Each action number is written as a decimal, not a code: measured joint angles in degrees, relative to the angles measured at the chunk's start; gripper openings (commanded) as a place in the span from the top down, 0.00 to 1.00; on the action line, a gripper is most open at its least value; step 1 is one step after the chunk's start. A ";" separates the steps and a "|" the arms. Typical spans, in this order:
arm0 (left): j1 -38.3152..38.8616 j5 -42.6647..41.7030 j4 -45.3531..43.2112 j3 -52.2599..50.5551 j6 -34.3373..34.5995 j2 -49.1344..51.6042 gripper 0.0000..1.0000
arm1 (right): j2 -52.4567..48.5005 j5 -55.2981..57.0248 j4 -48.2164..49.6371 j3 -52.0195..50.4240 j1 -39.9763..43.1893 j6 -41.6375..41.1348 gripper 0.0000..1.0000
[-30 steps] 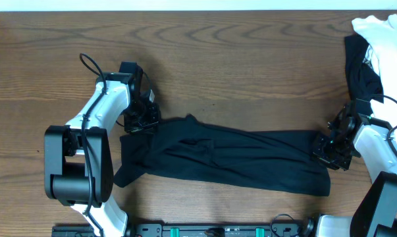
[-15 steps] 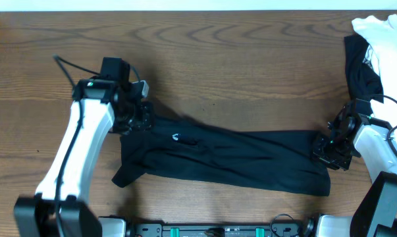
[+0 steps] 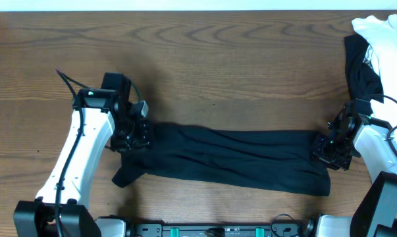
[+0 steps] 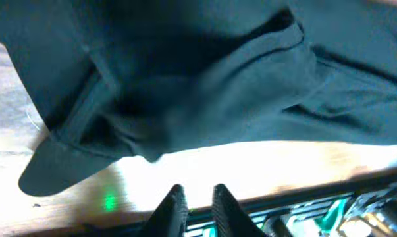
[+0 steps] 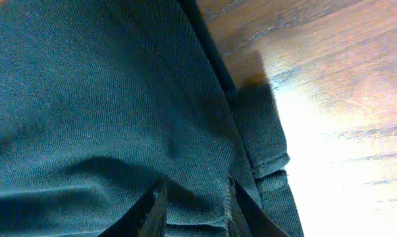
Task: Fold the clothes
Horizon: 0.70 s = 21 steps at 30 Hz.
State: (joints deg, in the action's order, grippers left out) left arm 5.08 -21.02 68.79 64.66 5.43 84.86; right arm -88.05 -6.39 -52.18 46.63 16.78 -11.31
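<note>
While the black T-shirt (image 3: 231, 158) lies stretched in a long, rumpled band across the near half of the desk (image 3: 218, 59), one arm stands at each of its ends. The left end effector (image 3: 135, 135) sits at the band's left end, above a sleeve (image 3: 122, 175) that pokes toward the front edge. In the left wrist view its fingers (image 4: 175, 207) are slightly apart with nothing between them, and the cloth lies just beyond. The right end effector (image 3: 330, 148) is low over the shirt's right end, with its fingers (image 5: 152, 214) slightly apart. At the far right corner, a white garment (image 3: 382, 33) and another black garment (image 3: 363, 69) lie heaped together. The black one reaches down to just beside the right arm's wrist.
</note>
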 measured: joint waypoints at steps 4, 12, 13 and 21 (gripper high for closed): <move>0.00 0.42 0.11 -1.42 -0.11 0.00 0.65 | 0.00 0.02 0.00 -0.02 -0.02 0.00 0.72; 0.02 1.51 -5.35 -1.55 -0.09 0.00 0.65 | 0.00 0.17 0.02 -0.02 0.00 0.00 0.70; 0.02 1.51 -7.41 -1.55 -0.07 0.00 0.66 | 0.00 0.20 0.00 -0.02 0.00 0.00 0.70; 0.92 0.04 -16.83 -1.55 -0.07 0.15 0.67 | 0.00 0.20 0.00 -0.11 0.00 0.00 0.69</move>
State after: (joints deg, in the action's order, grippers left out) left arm 6.00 -20.97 51.96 63.11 5.37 85.01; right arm -88.05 -6.20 -52.18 46.52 16.78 -11.31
